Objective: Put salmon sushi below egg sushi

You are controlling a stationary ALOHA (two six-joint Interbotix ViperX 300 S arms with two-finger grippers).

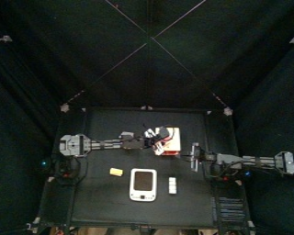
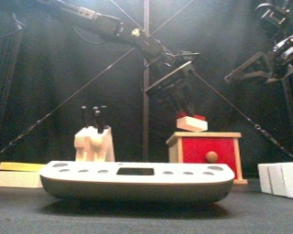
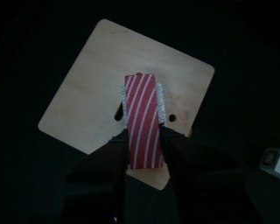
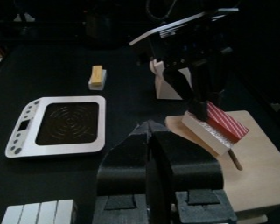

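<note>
Left wrist view shows the salmon sushi (image 3: 143, 118) lying on the pale wooden top (image 3: 95, 79) of a red box, and the left gripper (image 3: 143, 147) has its jaws closed on it, one on each side. The piece looks tiny, light and stiff, perhaps wood or smooth plastic, I cannot tell which, so it may slip or tip. I hold it across the narrow sides. The egg sushi (image 4: 97, 77) lies well apart on the table. The right gripper (image 4: 154, 144) rests with jaws close together.
</note>
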